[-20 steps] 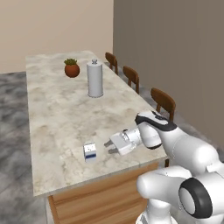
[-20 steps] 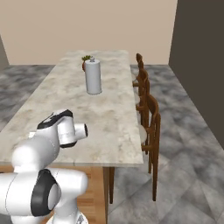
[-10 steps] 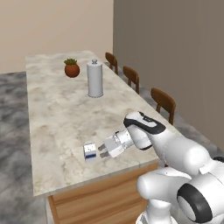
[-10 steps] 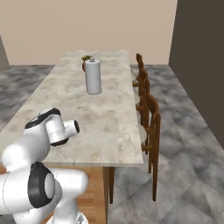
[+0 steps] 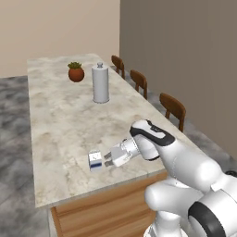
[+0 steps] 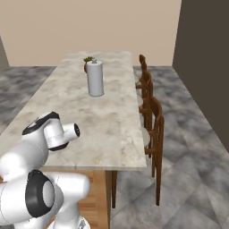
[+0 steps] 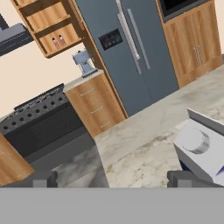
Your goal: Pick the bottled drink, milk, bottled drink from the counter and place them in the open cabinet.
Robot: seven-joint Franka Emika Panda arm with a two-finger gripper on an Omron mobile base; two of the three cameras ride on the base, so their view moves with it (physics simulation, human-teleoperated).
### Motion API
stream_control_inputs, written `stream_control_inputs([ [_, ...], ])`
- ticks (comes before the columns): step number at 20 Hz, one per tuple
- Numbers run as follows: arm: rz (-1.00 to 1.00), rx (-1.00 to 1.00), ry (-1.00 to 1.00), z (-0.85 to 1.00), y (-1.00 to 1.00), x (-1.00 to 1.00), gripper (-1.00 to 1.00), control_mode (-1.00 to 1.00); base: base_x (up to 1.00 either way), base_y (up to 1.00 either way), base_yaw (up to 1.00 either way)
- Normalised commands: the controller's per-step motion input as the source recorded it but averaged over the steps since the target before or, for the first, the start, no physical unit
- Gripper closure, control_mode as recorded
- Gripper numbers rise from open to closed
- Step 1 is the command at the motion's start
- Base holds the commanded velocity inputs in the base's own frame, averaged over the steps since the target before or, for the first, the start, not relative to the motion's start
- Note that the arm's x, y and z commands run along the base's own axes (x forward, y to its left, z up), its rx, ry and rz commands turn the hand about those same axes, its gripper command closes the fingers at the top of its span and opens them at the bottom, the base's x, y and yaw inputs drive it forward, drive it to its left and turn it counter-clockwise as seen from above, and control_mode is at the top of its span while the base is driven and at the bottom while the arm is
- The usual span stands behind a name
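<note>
White-and-blue milk (image 5: 95,160) stands upright on the table (image 5: 60,120), lower centre of the left base view. Your end effector (image 5: 109,160) has slid in from the right over the last second, fingers spread, now just beside it; you're set to grasp.

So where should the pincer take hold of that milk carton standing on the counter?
Probably across the milk carton's flat side panels at mid-body, coming in low along the counter from the robot's side. It stands upright, and the open pincer is already level beside it; the gabled top would likely slip.
</note>
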Motion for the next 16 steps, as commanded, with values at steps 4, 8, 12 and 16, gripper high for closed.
stream_control_inputs([
  [4, -0.11, 0.0, 0.0, -0.02, 0.0, 0.0, -1.0, -1.0, 0.0, 0.0, 0.0],
  [8, -0.05, -0.02, 0.0, -0.02, 0.01, 0.01, -1.0, -1.0, 0.0, 0.0, 0.0],
  [12, 0.0, -0.04, 0.0, -0.04, 0.03, 0.08, -1.0, -1.0, 0.0, 0.0, 0.0],
  [16, 0.0, 0.0, 0.0, -0.15, -0.14, 0.01, -1.0, -1.0, 0.0, 0.0, 0.0],
])
